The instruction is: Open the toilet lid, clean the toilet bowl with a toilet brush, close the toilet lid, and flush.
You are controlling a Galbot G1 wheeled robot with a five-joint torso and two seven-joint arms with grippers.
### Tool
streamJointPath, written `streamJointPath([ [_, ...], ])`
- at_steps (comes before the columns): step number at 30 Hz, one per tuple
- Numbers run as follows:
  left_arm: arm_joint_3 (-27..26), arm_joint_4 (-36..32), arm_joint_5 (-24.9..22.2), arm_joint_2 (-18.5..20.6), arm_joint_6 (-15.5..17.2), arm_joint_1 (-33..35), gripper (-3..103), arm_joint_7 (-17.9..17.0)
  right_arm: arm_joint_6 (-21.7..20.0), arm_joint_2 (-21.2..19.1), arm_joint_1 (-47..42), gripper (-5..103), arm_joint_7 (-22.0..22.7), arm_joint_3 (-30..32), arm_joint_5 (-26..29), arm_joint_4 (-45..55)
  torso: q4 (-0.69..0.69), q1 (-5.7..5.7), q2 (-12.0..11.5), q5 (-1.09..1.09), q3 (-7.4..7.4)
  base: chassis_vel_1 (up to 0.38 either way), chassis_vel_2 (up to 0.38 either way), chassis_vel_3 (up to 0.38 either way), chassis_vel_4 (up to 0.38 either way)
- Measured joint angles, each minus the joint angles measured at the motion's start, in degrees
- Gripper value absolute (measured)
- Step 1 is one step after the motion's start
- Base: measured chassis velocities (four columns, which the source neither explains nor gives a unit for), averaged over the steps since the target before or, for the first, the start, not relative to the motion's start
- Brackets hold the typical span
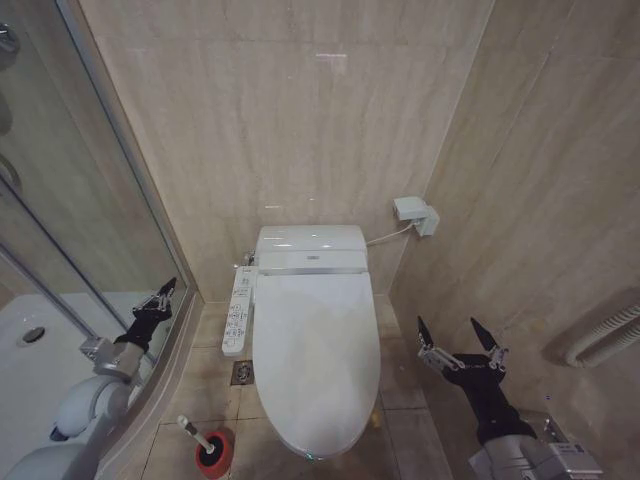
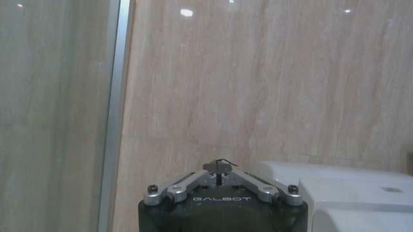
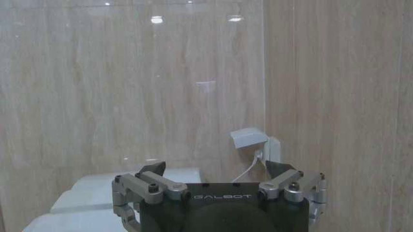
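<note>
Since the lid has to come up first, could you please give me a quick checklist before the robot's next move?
1. Toilet lid down, nothing lying on it: ok.
2. Right gripper jaws open, free beside the toilet: ok.
3. Left gripper jaws shut, holding nothing, near the shower glass: ok.
4. Toilet brush standing in its red holder on the floor: ok.
5. Strap at the lid's edge in view: cannot tell.

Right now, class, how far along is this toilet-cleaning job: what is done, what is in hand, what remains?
Nothing looks done or in hand. The toilet lid lies closed, and the toilet brush stands in its red holder on the floor. The left hand is shut by the shower glass; the right hand hovers open, empty. Opening, scrubbing, closing and flushing remain.
</note>
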Motion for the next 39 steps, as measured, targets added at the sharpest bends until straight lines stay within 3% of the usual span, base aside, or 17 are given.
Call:
streamJointPath([
  [6, 1.5, 2.5, 0.0, -0.1, -0.7, -2.1, 0, 0.6, 0.0, 0.0, 0.0, 100, 0.0, 0.0, 0.0, 0.0, 0.06, -0.01, 0.0, 0.02, 0.00, 0.000, 0.000, 0.000, 0.000],
  [12, 7.5, 11.9, 1.1, -1.5, -3.4, -10.9, 0, 2.8, 0.0, 0.0, 0.0, 100, 0.0, 0.0, 0.0, 0.0, -0.06, 0.01, 0.0, -0.01, 0.00, 0.000, 0.000, 0.000, 0.000],
  [21, 8.6, 14.3, 1.4, -1.9, -3.9, -12.9, 0, 3.9, 0.0, 0.0, 0.0, 100, 0.0, 0.0, 0.0, 0.0, 0.07, -0.01, 0.0, 0.01, 0.00, 0.000, 0.000, 0.000, 0.000],
  [26, 11.6, 23.0, 2.8, -3.5, -5.6, -20.8, 0, 8.6, 0.0, 0.0, 0.0, 100, 0.0, 0.0, 0.0, 0.0, -0.05, 0.00, 0.0, -0.01, 0.00, 0.000, 0.000, 0.000, 0.000],
  [28, 12.5, 25.9, 3.6, -3.4, -6.2, -23.2, 0, 10.8, 0.0, 0.0, 0.0, 100, 0.0, 0.0, 0.0, 0.0, -0.02, 0.01, 0.0, 0.01, 0.00, 0.000, 0.000, 0.000, 0.000],
  [33, 12.8, 26.9, 4.3, -3.8, -6.6, -23.9, 0, 11.8, 0.0, 0.0, 0.0, 100, 0.0, 0.0, 0.0, 0.0, 0.04, 0.00, 0.0, -0.01, 0.00, 0.000, 0.000, 0.000, 0.000],
  [39, 12.7, 26.5, 4.5, -4.2, -6.9, -23.1, 0, 12.3, 0.0, 0.0, 0.0, 100, 0.0, 0.0, 0.0, 0.0, 0.01, 0.00, 0.0, -0.01, 0.00, 0.000, 0.000, 0.000, 0.000],
])
